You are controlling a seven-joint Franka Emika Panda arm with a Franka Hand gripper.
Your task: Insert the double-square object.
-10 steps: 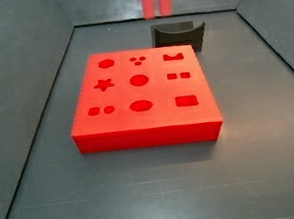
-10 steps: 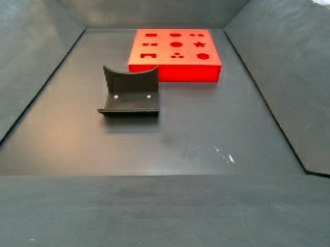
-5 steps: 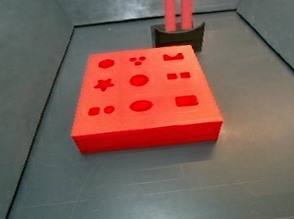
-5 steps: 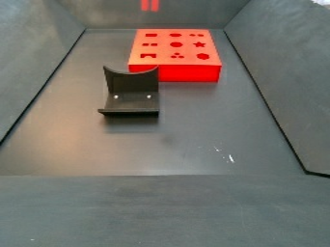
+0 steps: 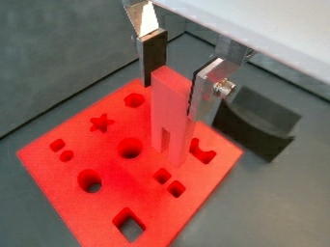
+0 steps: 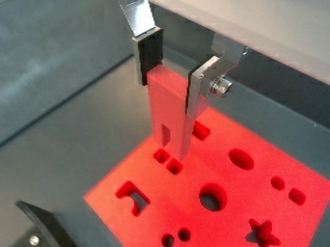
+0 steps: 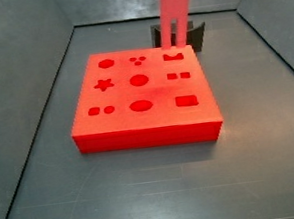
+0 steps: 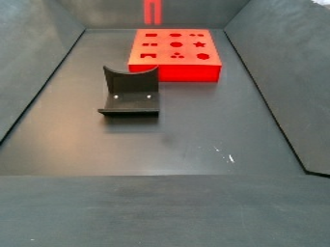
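The tool (image 5: 172, 66) hangs above the red board (image 5: 123, 183), and in both wrist views its two silver fingers (image 6: 149, 50) are closed on the upper part of the peg (image 5: 171, 111), one flat plate against each side, so it has a firm hold of the piece. The peg is upright, its two small square prongs pointing down, and its lower end (image 6: 177, 140) is clear of the board, hovering over the area near the pair of small square holes (image 6: 168, 160). In a side view the peg (image 7: 175, 10) shows as a tall red bar reaching out of the top edge, in front of the dark fixture (image 7: 197, 33) that stands behind the board (image 7: 142, 94). In a side view from the opposite end only the prongs (image 8: 151, 13) show at the top edge, beyond the board (image 8: 176, 54), with the fixture (image 8: 130, 92) close in front of it on the dark worktop (image 8: 194, 135).
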